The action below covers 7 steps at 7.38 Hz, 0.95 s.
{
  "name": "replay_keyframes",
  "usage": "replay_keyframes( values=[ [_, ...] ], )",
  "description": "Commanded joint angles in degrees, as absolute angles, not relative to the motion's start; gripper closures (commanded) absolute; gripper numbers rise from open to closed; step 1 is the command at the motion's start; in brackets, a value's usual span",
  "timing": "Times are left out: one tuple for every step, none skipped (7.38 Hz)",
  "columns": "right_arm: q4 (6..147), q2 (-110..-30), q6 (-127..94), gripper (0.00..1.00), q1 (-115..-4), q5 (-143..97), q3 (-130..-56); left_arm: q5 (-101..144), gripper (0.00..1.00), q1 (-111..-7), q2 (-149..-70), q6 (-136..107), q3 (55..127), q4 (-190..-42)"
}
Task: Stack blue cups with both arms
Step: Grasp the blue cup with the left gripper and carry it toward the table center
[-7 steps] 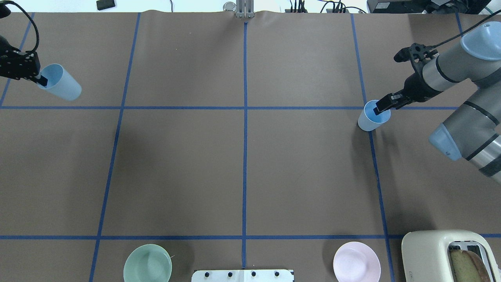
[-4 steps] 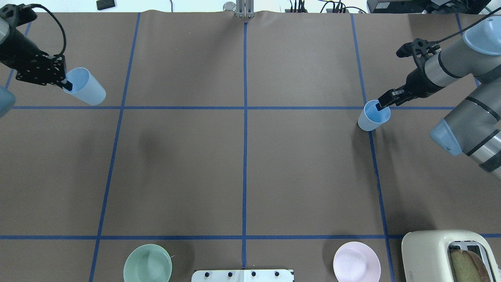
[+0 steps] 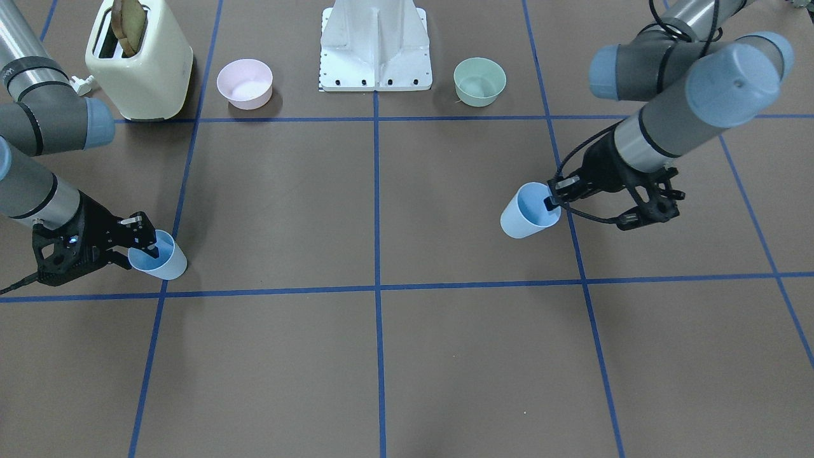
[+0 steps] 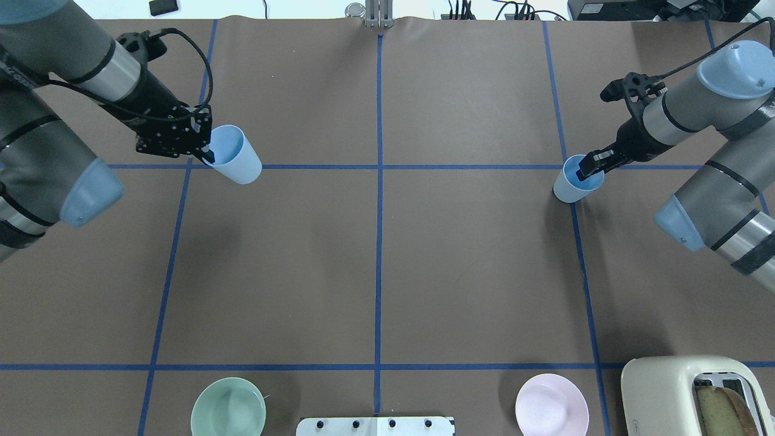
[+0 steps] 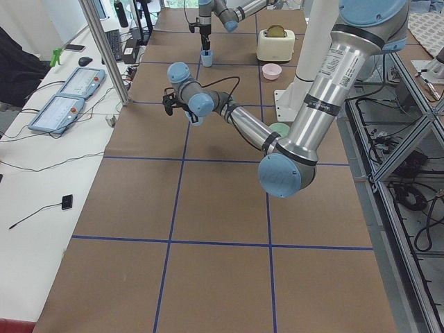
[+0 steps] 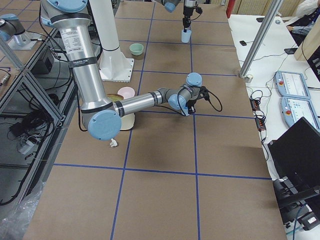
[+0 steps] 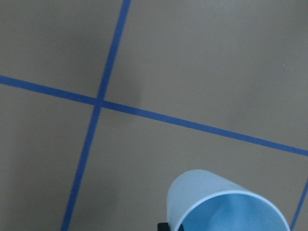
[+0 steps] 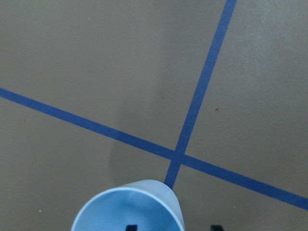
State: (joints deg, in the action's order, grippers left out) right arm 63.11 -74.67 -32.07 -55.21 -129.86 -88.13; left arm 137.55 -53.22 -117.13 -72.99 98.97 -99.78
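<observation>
My left gripper (image 4: 209, 156) is shut on the rim of one blue cup (image 4: 235, 157) and holds it tilted above the table near the left grid crossing. It also shows in the front view (image 3: 529, 210) and the left wrist view (image 7: 226, 204). The other blue cup (image 4: 576, 180) stands on the table at the right crossing. My right gripper (image 4: 586, 169) straddles its rim, one finger inside and one outside. The right wrist view shows a gap on both sides of the cup (image 8: 130, 207) wall, so this gripper is open.
A green bowl (image 4: 228, 407) and a pink bowl (image 4: 551, 404) sit at the near edge, either side of the white base mount (image 4: 375, 426). A cream toaster (image 4: 696, 393) holding bread stands at the near right corner. Blue tape lines grid the brown table.
My left arm has carried its cup rightward from the table's far left edge to the left grid crossing. The right cup has stayed put; the right arm only shifted its pose slightly.
</observation>
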Motion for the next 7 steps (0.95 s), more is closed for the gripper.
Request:
replay_keyframes(
  values=[
    [63.19, -74.79, -32.08, 0.71, -55.02, -129.99, -87.98, 134.06, 1.0, -48.36, -120.66, -79.6, 99.32, -99.76],
    [63.19, -74.79, -32.08, 0.87, -55.37, -129.9, -87.63, 132.03, 1.0, -46.25, -122.41, -81.11, 99.23, -97.93],
    [63.11, -74.71, -31.99, 0.88, -55.37, -129.73, -87.37, 130.88, 1.0, -46.14, -125.39, -81.21, 99.32, -93.3],
    [63.19, -74.62, -31.56, 0.89, -55.55, -130.07, -87.36, 130.09, 1.0, -45.53, -126.29, -81.21, 99.32, -92.3],
    [63.28, -74.62, -31.03, 0.9, -55.81, -130.25, -87.19, 129.99, 1.0, -45.44, -126.39, -81.65, 99.32, -92.29],
    [63.28, -74.62, -31.03, 0.9, -56.33, -130.43, -87.1, 129.03, 1.0, -44.83, -126.82, -82.52, 99.32, -92.29],
    [64.06, -73.49, -31.03, 0.91, -57.38, -131.39, -87.1, 126.15, 1.0, -42.82, -127.44, -83.75, 99.23, -92.29]
  ],
)
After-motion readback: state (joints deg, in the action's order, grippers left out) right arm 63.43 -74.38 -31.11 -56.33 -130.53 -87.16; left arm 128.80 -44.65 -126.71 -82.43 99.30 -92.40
